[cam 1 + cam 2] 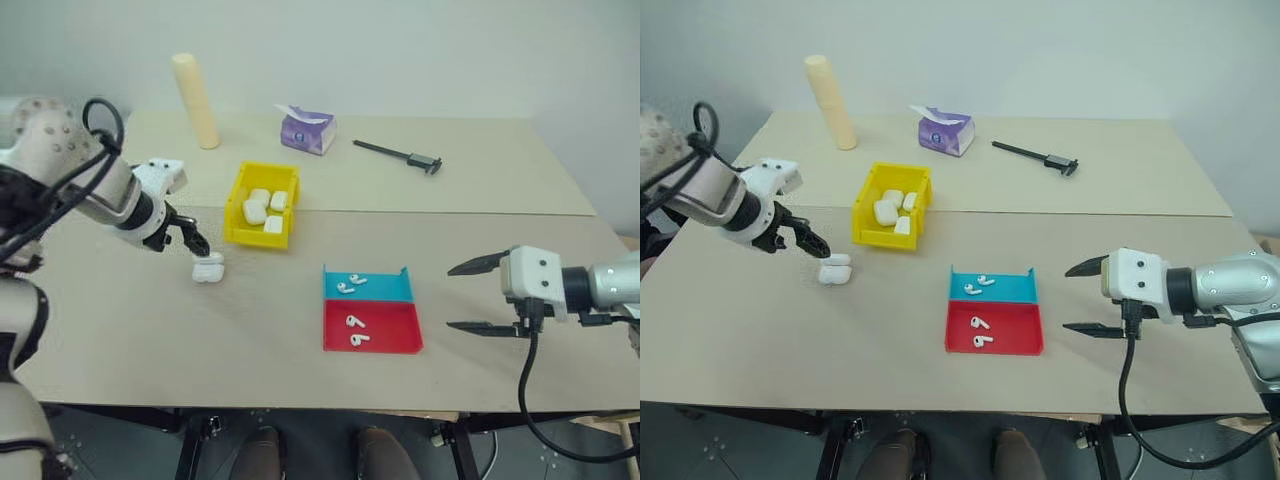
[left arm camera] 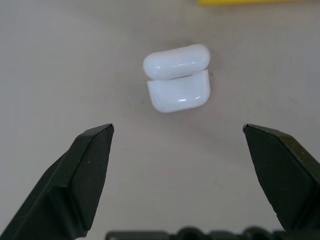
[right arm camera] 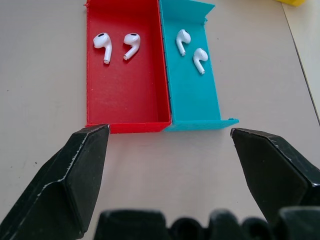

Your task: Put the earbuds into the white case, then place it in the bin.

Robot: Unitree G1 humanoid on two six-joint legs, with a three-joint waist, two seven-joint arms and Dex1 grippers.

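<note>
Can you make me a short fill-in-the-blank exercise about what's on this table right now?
1. The white case on the table near the left gripper has its lid ____.
2. The bin holding several white cases is coloured ____.
3. The red tray holds ____ earbuds.
4. The right gripper faces the trays with its jaws ____.

Missing words: open; yellow; two; open

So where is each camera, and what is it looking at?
Head views: up on the robot's head, looking down over the table, both arms showing.
Left wrist view: on the left arm, facing the white case between its open fingers.
Right wrist view: on the right arm, facing the red tray and teal tray.
Shared: the head views show those trays too.
</note>
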